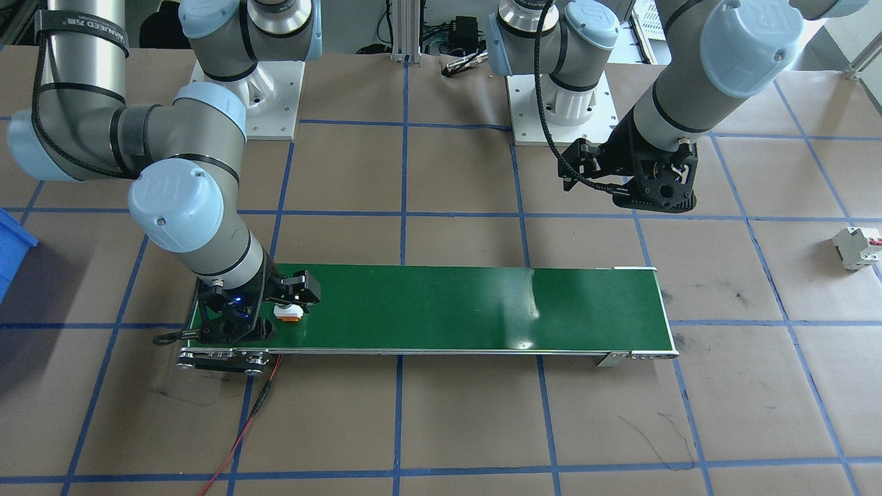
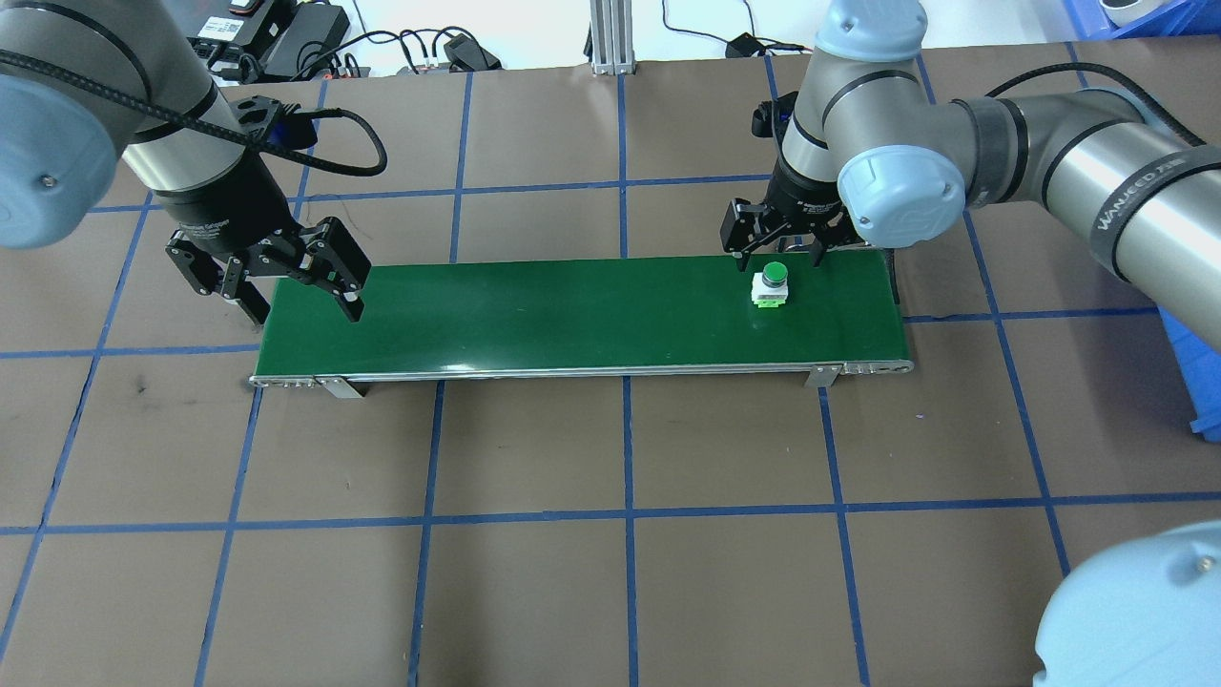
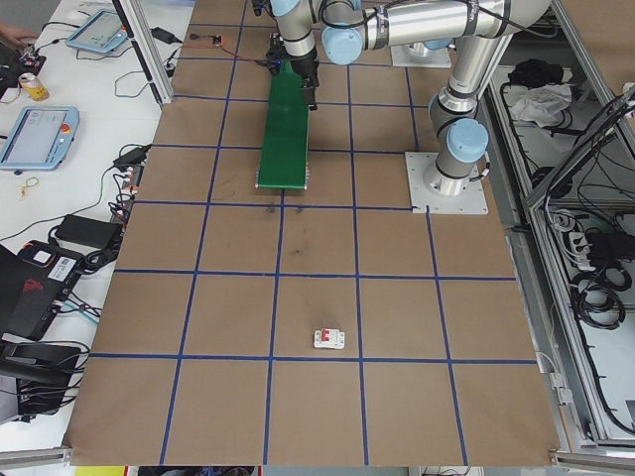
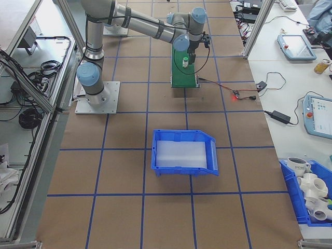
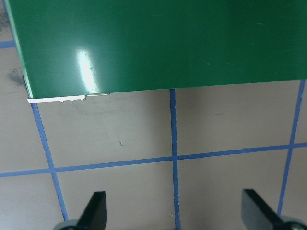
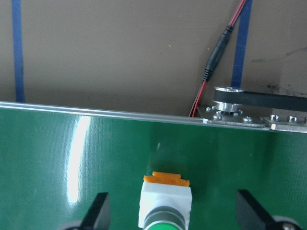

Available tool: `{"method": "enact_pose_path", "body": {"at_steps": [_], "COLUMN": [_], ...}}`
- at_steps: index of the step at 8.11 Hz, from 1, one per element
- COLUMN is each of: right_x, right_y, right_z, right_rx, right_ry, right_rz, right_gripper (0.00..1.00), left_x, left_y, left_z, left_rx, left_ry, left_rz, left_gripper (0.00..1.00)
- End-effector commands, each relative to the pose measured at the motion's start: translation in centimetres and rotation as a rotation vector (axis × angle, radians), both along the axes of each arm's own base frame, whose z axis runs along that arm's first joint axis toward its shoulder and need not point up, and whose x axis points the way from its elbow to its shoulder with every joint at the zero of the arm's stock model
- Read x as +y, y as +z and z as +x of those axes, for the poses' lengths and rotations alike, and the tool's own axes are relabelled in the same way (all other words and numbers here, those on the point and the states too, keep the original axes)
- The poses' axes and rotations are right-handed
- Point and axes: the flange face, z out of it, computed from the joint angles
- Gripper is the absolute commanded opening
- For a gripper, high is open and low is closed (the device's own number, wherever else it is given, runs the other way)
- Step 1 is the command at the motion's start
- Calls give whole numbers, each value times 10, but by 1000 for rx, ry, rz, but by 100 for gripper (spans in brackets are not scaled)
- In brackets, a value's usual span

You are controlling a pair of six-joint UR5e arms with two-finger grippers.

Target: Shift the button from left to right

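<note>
The button [image 2: 771, 285] has a green cap, a white body and an orange base. It stands on the right end of the green conveyor belt [image 2: 572, 315]. My right gripper [image 2: 780, 250] is open just above it. In the right wrist view the button [image 6: 165, 203] sits between the two spread fingertips [image 6: 100, 207], apart from both. From the front, the button [image 1: 287, 313] shows under the right gripper [image 1: 293, 297]. My left gripper [image 2: 305, 310] hovers open and empty by the belt's left end. Its wrist view shows the belt's end [image 5: 168, 43] and bare table.
A white circuit breaker [image 1: 856, 248] lies on the table far beyond the belt's left end. A blue bin [image 4: 184, 152] sits on the robot's right side. A red wire [image 1: 241, 434] runs from the belt's motor end [image 6: 230, 93] across the brown, blue-taped table.
</note>
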Motion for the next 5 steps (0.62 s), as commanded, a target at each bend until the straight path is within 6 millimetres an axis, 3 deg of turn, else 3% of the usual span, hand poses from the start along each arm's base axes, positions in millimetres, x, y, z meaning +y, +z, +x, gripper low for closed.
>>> {"method": "enact_pose_path", "body": {"at_steps": [1,2,3,4,5], "right_x": [3,2,0,-1,-1], "right_y": [-23,-22,-23,-20,-19], "right_z": [-24,-51,-70,-75,-76], "right_rx": [114,119,108,103,103], "right_ry": [73,63,74,63,59], "right_rz": [47,86,105,103,101], "right_gripper": [74,61,33,11,0], "left_x": [1,0,0,0,0], "left_y": [1,1,1,1,2], "left_z": [0,0,0,0,0], "left_rx": [3,3,3,3,3], "left_ry": [-13,-13,-13,-13,-15], "left_rz": [-2,-4,-4,-4,-5], "left_gripper": [100,100,100,100,100]}}
